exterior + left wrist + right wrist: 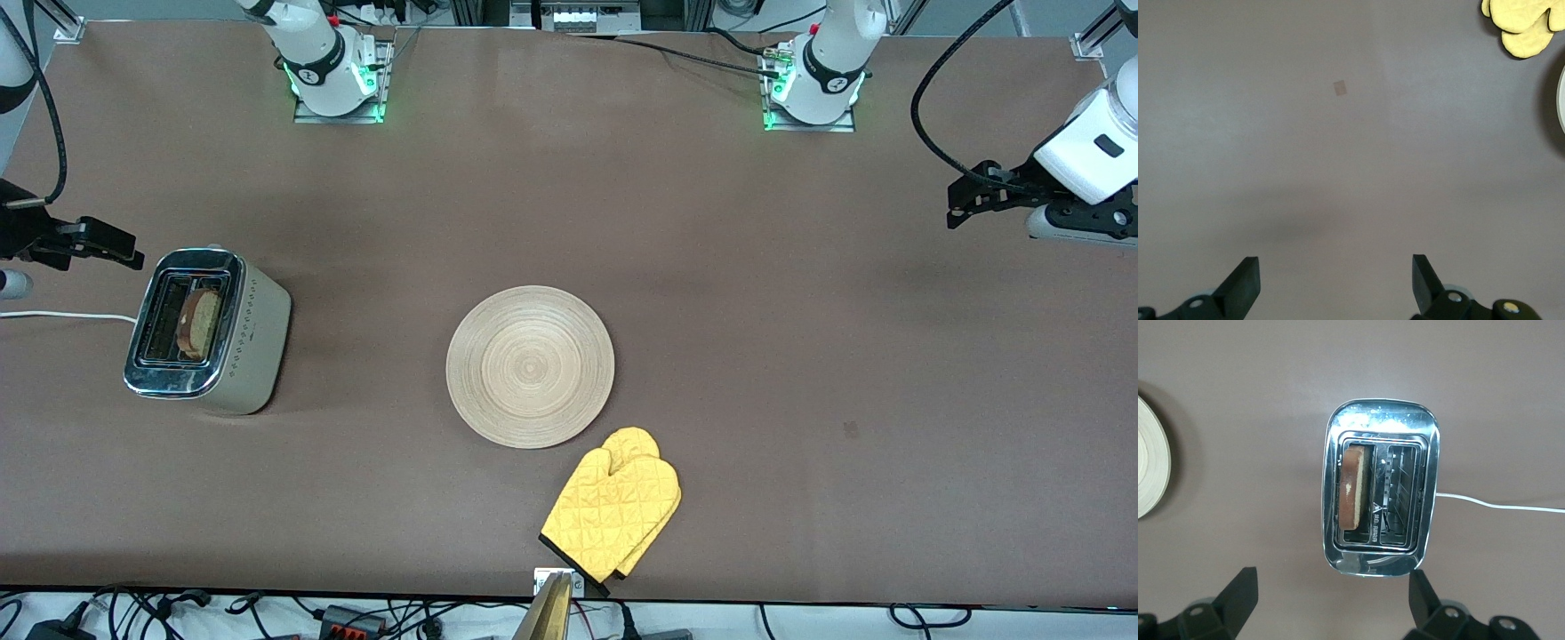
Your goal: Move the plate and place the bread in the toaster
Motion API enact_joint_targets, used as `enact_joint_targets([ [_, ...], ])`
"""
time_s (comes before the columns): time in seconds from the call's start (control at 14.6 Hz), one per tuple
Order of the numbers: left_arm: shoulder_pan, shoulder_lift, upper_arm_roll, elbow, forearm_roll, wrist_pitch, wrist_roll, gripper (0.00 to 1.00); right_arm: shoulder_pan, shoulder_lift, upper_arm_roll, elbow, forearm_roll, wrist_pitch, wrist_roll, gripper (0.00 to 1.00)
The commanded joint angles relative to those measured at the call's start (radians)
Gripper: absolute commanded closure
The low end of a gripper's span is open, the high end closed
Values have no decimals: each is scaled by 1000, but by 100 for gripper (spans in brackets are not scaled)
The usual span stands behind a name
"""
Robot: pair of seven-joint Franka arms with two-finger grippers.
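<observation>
Hovering spread and empty, left end effector (1331,283) over bare table (800,267), right end effector (1331,603) spread beside toaster (1380,487) holding bread (1355,487)

Looks like a robotics lab, not a kitchen: 2 white arm bases (336,76) bolted to a brown-covered bench (756,293) with green status lights, aluminium framing along one edge, loose cables and power adapters (351,620) along the other.

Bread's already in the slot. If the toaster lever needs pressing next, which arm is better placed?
Probably the right. Its open pincer hangs right by the toaster, where the bread stands in one slot. The left pincer, also open, waits over bare table at the left arm's end. The lever itself isn't visible.
</observation>
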Motion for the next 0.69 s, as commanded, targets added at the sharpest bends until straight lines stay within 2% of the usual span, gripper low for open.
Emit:
enact_joint_targets([
  [0.0, 1, 13, -1, 32, -1, -22, 0, 0, -32, -23, 48, -34, -13, 34, -12, 0],
  [0.27, 1, 13, -2, 32, -1, -22, 0, 0, -35, -17, 62, -33, -30, 89, -9, 0],
  [0.41, 3, 13, -1, 32, -1, -22, 0, 0, -32, -14, 62, -7, -33, 19, -3, 0],
  [0.62, 3, 13, -1, 32, -1, -22, 0, 0, -34, 42, 62, 107, -32, -113, -11, 0],
])
